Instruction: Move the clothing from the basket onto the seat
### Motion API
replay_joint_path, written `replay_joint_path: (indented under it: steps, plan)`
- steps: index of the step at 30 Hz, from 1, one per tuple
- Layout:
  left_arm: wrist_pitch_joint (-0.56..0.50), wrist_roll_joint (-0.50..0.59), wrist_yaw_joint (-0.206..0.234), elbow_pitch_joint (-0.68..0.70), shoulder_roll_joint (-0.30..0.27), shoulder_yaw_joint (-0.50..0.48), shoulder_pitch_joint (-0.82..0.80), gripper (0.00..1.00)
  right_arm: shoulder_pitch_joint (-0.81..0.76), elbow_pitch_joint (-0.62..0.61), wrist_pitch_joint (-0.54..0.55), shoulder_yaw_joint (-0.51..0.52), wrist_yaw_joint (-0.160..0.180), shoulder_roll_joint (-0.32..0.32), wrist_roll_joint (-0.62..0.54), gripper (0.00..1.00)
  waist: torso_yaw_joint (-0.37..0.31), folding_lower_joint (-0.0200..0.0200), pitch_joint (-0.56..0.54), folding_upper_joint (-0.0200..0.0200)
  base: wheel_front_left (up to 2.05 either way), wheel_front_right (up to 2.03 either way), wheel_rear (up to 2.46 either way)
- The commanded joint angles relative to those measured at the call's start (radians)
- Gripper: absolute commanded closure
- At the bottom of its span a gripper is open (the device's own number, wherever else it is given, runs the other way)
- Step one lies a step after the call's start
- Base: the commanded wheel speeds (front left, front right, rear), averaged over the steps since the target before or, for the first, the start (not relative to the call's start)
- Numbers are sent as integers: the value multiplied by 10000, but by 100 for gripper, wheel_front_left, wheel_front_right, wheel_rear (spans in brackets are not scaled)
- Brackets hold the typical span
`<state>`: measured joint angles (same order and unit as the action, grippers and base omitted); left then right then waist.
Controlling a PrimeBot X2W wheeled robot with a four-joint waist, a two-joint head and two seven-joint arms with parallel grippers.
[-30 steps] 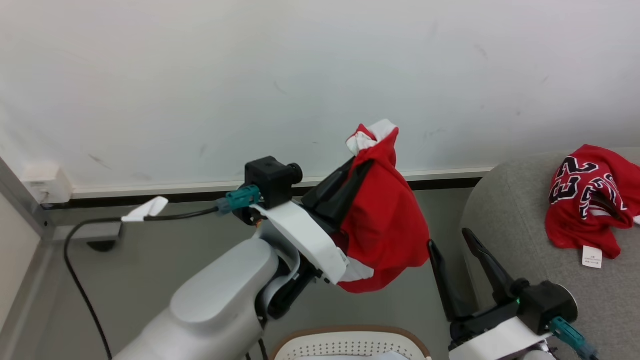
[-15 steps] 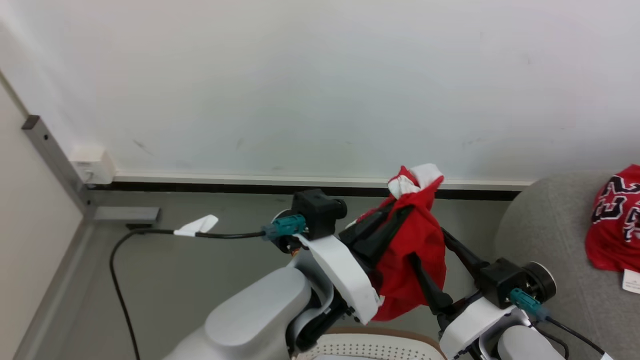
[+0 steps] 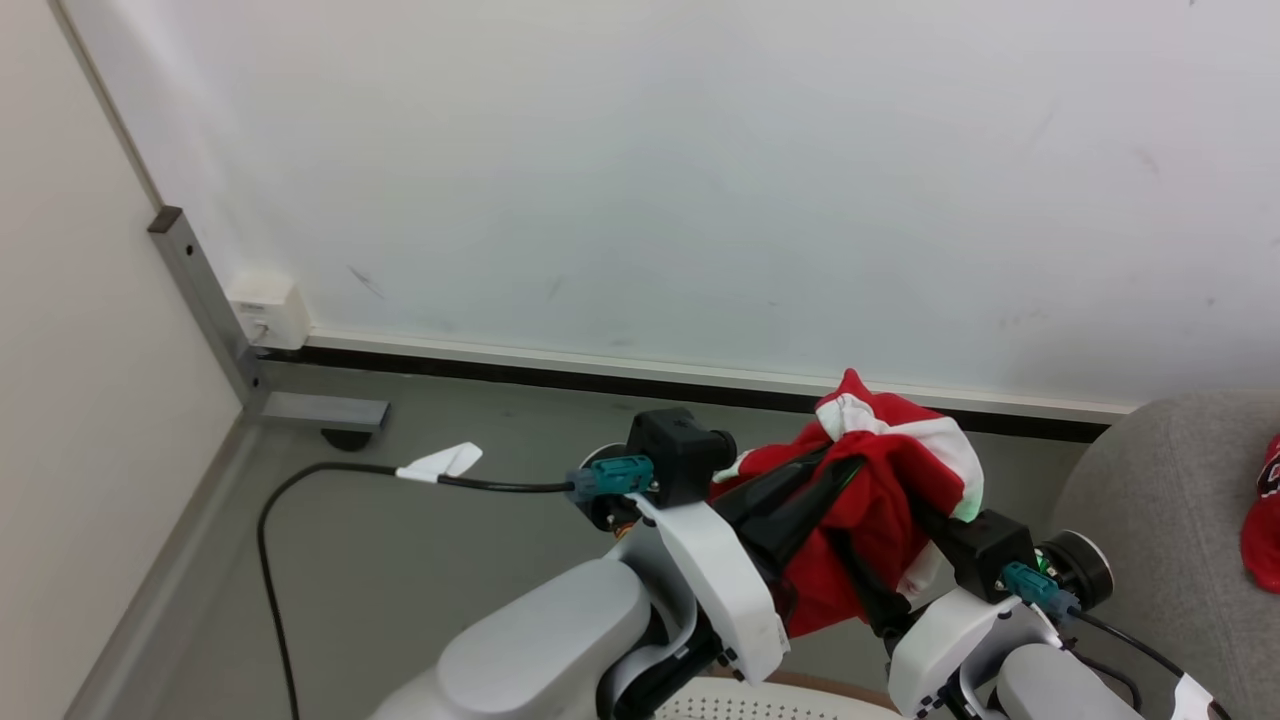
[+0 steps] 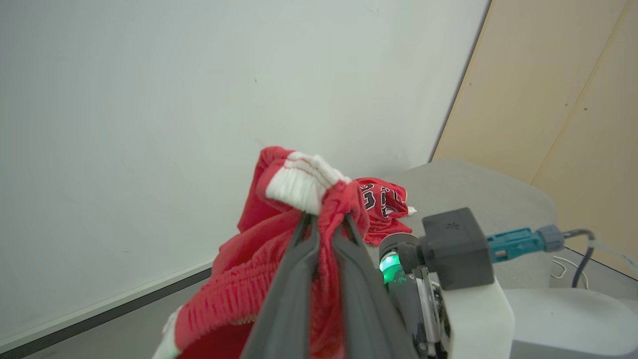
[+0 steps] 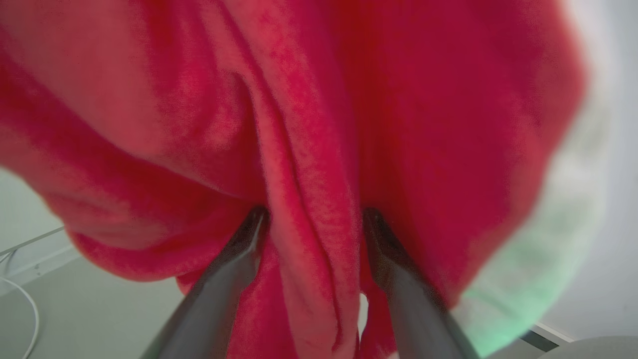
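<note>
In the head view, a red garment (image 3: 880, 480) is held by the left gripper (image 3: 848, 464) above the basket (image 3: 760, 706), short of the seat (image 3: 1130, 480), where a jersey (image 3: 1265, 520) is already laid. In the left wrist view, that gripper is seen pinched shut on the bunched cloth. In the right wrist view, the right gripper (image 5: 315, 214) is spread wide, with a fold lying unclamped between its fingers. One piece is judged delivered, and the held one remains to be carried across.
</note>
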<state>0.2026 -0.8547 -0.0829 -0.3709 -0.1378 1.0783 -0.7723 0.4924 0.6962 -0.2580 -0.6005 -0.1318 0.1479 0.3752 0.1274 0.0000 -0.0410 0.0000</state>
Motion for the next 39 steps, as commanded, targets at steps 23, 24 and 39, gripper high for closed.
replay_joint_path:
  steps: [23, 24, 39]
  plan:
    - [100, -108, 228, -29, -224, -96, 76, 100, -318, -662, -58, 46, 23, -70, 732, 100, -281, 0, 27, 0, 0, 0, 0]
    - [101, -108, 215, -27, -227, -90, 71, 100, -334, -669, -58, 58, 23, -73, 739, 100, -296, 0, 28, 0, 0, 0, 0]
    - [54, -161, 290, -18, -307, 59, 233, 54, -511, -973, -59, 762, 23, -117, 749, 100, -595, 0, 59, 0, 0, 0, 0]
